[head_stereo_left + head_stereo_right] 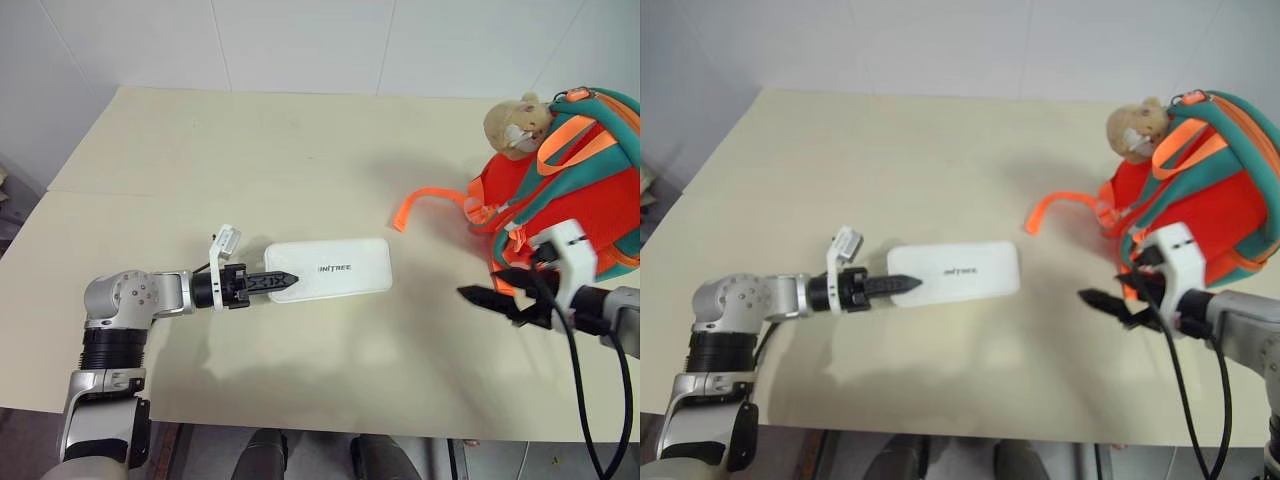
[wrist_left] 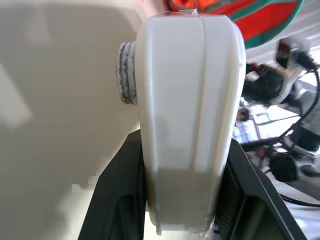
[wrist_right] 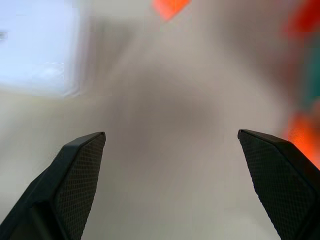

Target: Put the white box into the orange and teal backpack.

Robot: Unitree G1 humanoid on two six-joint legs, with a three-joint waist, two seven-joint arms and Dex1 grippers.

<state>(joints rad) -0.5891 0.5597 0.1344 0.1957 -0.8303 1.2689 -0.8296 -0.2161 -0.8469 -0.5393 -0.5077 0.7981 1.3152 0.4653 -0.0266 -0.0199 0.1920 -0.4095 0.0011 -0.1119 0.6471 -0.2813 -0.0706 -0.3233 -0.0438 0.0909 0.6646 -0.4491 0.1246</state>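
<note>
I see the worktop (image 1: 250, 140) across most of the frame, bare between box and backpack (image 1: 575, 190) at the right edge. An orange strap (image 1: 425, 203) trails left from it; a plush charm (image 1: 515, 125) sits on top. The box (image 1: 335, 268), centre, reads "UNITREE". My left tool (image 1: 280, 282) clamps its end. My right tool (image 1: 490, 292) gapes wide, holding nothing.

The white box (image 1: 335, 269), sitting just left of frame center in the left eye view, is showing small dark lettering on its top, approx. mid-box. It's reading roughly as "UNITREE", tho the letters are too small to be sure. In the right eye view the same mark is appearing as a dark smudge, not legible. No other text, nos. or signs are showing.
</note>
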